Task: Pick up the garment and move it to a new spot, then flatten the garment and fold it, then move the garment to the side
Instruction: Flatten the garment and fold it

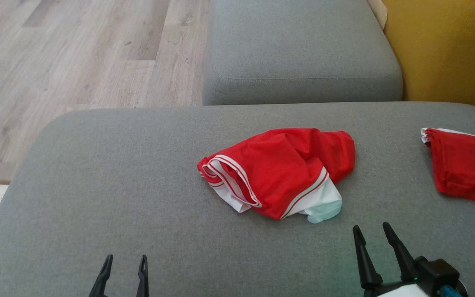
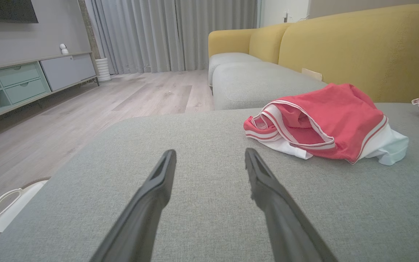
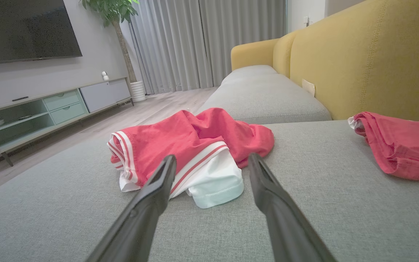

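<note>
The red-and-white garment (image 1: pixel 278 171) lies crumpled on the sofa (image 1: pixel 97 185), untouched. The left claw (image 1: pixel 125 258) and right claw (image 1: pixel 371 227) hover wide open, empty. By the look of it, every step is yet to do.

The garment (image 1: pixel 278 171) near the middle of the grey woven seat cushion (image 1: pixel 97 185) is coloured red, with thin white stripes along its bands and a white panel tinged pale mint at the hem. A second garment (image 1: pixel 464 167) at the cushion's right edge is seen in plain red with white trim. The backrest (image 1: pixel 447 49) is coloured mustard yellow, the floor (image 1: pixel 76 53) is patterned in pale wood grain, and the left gripper (image 1: pixel 126 258) and right gripper (image 1: pixel 371 226) are finished in black.
</note>
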`<state>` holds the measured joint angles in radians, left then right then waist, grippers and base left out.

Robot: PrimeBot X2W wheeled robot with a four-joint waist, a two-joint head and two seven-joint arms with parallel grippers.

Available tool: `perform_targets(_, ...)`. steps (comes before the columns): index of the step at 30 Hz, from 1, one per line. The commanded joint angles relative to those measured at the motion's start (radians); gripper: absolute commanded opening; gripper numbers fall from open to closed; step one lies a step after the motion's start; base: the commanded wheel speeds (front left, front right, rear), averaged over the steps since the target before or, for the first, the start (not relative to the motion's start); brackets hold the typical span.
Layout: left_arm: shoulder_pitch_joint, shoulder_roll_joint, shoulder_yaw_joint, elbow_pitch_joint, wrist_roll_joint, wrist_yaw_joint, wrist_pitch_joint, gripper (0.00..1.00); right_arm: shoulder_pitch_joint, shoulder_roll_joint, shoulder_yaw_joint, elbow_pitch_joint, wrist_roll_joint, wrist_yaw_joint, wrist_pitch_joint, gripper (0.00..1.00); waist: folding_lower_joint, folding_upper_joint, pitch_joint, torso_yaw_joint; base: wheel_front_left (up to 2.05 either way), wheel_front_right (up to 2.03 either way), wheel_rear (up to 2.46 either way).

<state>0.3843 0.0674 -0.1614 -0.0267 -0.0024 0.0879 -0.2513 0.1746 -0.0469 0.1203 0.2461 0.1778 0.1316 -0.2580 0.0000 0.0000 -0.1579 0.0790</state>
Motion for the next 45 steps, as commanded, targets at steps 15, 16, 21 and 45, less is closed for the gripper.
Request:
perform_targets(15, -0.064, 0.007, 0.015, -0.017, 0.000, 0.014, -0.010, 1.00, -0.053, -0.003, 0.026, -0.038, 0.019, -0.001, -0.004, 1.00, 0.0000, 0.0000, -0.005, 0.008, 0.00, 0.00, 0.00)
perform_targets(16, -0.064, 0.008, 0.014, -0.018, 0.001, 0.015, -0.010, 1.00, -0.054, -0.003, 0.027, -0.038, 0.019, -0.001, -0.004, 1.00, 0.0000, 0.0000, -0.005, 0.008, 0.00, 0.00, 0.00)
perform_targets(21, -0.071, 0.006, -0.010, 0.010, -0.024, -0.017, -0.010, 1.00, -0.057, -0.003, 0.035, -0.041, 0.017, -0.001, -0.004, 1.00, 0.0000, 0.0000, 0.003, 0.003, 0.00, 0.00, 0.00)
perform_targets(45, -0.728, -0.017, -0.540, 0.576, -0.756, -0.165, -0.010, 1.00, -0.199, -0.052, 0.115, -0.199, -0.003, -0.001, -0.004, 1.00, 0.0000, 0.0000, 0.265, -0.179, 0.00, 0.00, 0.00)
